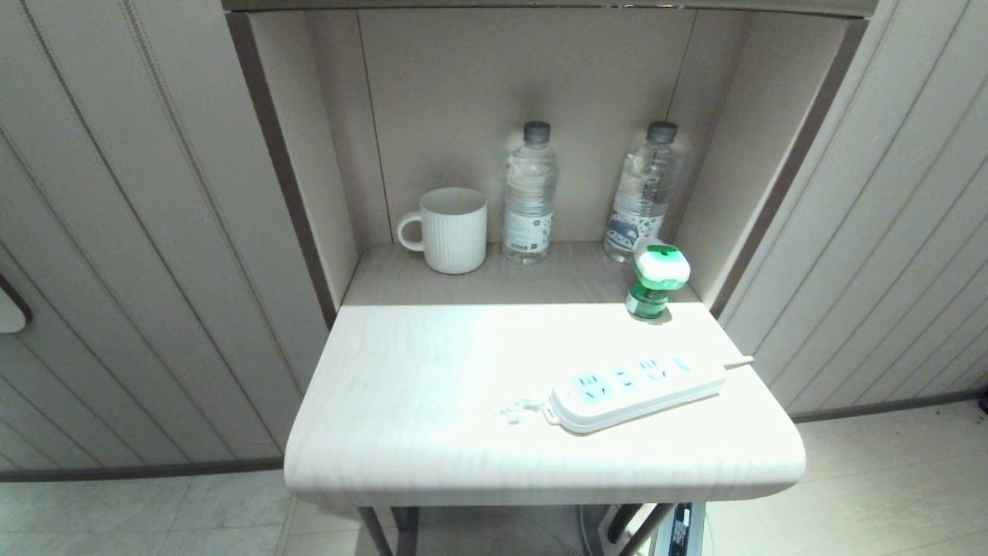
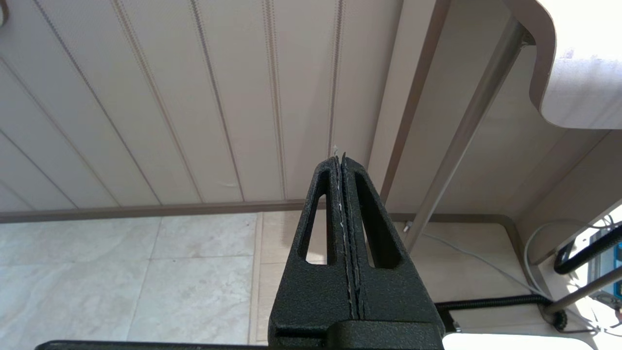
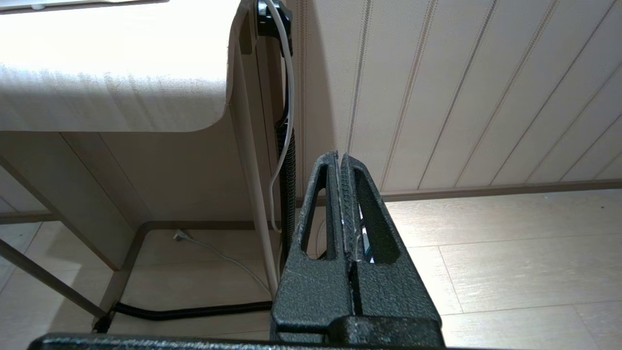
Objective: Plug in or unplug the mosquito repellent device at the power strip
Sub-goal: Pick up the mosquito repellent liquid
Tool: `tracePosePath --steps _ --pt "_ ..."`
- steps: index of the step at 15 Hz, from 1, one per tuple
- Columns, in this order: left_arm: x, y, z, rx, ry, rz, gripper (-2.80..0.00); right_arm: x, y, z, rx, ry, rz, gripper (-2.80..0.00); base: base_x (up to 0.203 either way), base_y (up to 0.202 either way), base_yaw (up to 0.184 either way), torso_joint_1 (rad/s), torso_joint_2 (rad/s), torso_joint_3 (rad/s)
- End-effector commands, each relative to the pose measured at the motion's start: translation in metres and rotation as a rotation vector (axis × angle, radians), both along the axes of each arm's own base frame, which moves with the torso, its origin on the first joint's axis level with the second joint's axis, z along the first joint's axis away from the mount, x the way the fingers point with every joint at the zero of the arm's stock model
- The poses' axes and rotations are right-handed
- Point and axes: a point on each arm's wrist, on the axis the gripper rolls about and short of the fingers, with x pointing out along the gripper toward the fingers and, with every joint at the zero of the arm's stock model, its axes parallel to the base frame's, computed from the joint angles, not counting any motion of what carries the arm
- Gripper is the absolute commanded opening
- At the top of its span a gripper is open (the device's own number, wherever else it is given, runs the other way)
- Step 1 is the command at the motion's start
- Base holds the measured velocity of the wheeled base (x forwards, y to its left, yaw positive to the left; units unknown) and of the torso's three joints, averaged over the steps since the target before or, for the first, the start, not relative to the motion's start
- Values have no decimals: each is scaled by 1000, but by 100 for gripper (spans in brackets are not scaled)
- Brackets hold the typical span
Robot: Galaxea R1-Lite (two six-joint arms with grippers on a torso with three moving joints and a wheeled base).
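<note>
Both arms hung low beside the bench (image 1: 432, 463), below its top and out of the head view. The left tool (image 2: 341, 158) pointed toward the panelled wall (image 2: 170, 97) above the tiled floor (image 2: 121, 282), with the bench's rounded corner and a metal leg (image 2: 466, 126) off to one side. The right tool (image 3: 339, 155) pointed at the wall on the other side, near a white cord (image 3: 286, 97) and a black corrugated hose (image 3: 289, 184) running down the bench's frame. Where that cord ended below the bench could not be made out, and part of the robot's base was cut off at the lower edge of the head view. Each tool had its fingers pressed together along their length, gripping nothing and touching nothing. On the bench top the mosquito repellent device (image 1: 656, 282) stood upright, unplugged, behind the right end of the power strip (image 1: 637, 390) and clearly apart from it. The strip lay flat at a slant near the front right. A white mug (image 1: 451, 230) and two water bottles (image 1: 529, 193) stood at the back of the alcove.
</note>
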Motion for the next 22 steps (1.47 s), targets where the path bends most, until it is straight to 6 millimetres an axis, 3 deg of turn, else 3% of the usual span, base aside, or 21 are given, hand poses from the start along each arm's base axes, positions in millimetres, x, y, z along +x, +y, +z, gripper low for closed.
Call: tracePosePath --steps 1,8,10,13,16,18,22 --pt "0 0 0 0 1 0 -280 0 0 1 -5 -4 0 -280 0 0 0 0 0 0" --pt "0 0 0 0 1 0 -280 0 0 1 -13 6 0 -280 0 0 0 0 0 0" --pt "0 0 0 0 1 1 -280 -4 0 16 -14 -28 0 -280 0 0 0 0 0 0" --pt "0 0 0 0 1 0 -280 -10 0 75 -11 -55 0 -280 0 0 0 0 0 0" --pt "0 0 0 0 1 0 -280 4 0 144 -3 -67 4 -280 0 0 0 0 0 0" --pt "0 0 0 0 1 0 -280 29 0 181 15 -53 10 -280 0 0 0 0 0 0" --pt "0 0 0 0 1 0 -280 107 12 234 90 17 138 -280 0 0 0 0 0 0"
